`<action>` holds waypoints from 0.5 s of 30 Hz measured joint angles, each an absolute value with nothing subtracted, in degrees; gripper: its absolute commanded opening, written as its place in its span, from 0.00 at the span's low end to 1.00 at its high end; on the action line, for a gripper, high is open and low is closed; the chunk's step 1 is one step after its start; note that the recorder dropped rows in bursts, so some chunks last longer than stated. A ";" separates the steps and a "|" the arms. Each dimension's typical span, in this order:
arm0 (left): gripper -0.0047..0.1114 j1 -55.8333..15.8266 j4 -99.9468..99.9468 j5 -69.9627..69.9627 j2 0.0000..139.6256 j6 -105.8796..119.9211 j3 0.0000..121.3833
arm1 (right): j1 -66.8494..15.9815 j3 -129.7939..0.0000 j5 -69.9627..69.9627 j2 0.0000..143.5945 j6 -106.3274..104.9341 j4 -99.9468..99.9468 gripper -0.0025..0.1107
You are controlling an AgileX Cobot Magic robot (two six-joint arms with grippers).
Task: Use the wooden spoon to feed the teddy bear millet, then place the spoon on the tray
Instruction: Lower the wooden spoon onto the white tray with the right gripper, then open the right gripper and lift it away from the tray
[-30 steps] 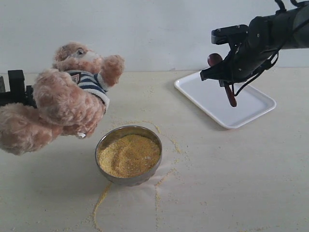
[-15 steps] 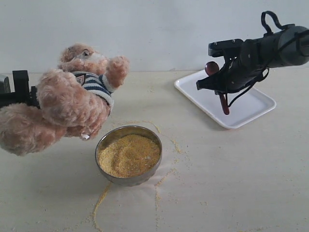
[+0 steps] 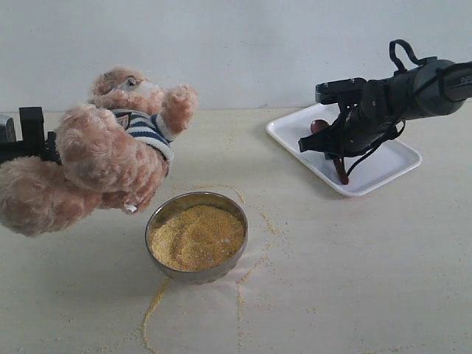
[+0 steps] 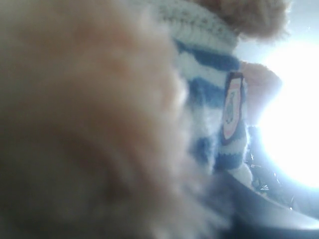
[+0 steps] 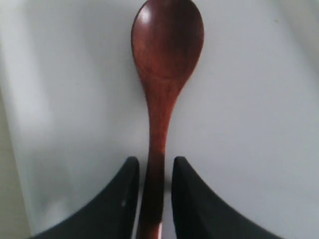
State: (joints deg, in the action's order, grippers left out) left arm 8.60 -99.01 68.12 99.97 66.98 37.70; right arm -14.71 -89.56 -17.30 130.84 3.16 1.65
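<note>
Lying flat on the tray (image 3: 398, 156), the wooden spoon (image 5: 160, 89) was flanked at its handle by the fingers (image 5: 117, 199) of the right gripper (image 5: 155, 162), parted slightly and clasping nothing; its long axis was aligned straight out between them, bowl end farthest.

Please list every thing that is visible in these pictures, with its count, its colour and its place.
teddy bear: one, light brown, striped navy-and-white shirt, held above the table, left.
metal bowl: one, silver, front centre.
millet: yellow, heaped in the bowl, loose trails around it.
wooden spoon: one, reddish brown, lying on the tray.
tray: one, white, back right.
table: one, pale cream.
left gripper: one, black, behind the bear, gripping it.
right gripper: one, black, over the tray, jaws open beside the spoon's handle.
</note>
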 measured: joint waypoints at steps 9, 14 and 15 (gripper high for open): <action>0.08 8.60 -99.01 68.12 99.97 66.88 37.70 | -14.71 -89.56 -18.38 130.84 3.16 1.65 0.37; 0.08 8.60 -99.01 68.23 100.44 67.09 38.33 | -14.71 -89.56 -22.49 128.61 3.16 2.40 0.37; 0.08 8.60 -99.01 68.23 100.72 67.09 38.69 | -14.71 -89.56 -23.08 127.72 3.16 2.43 0.37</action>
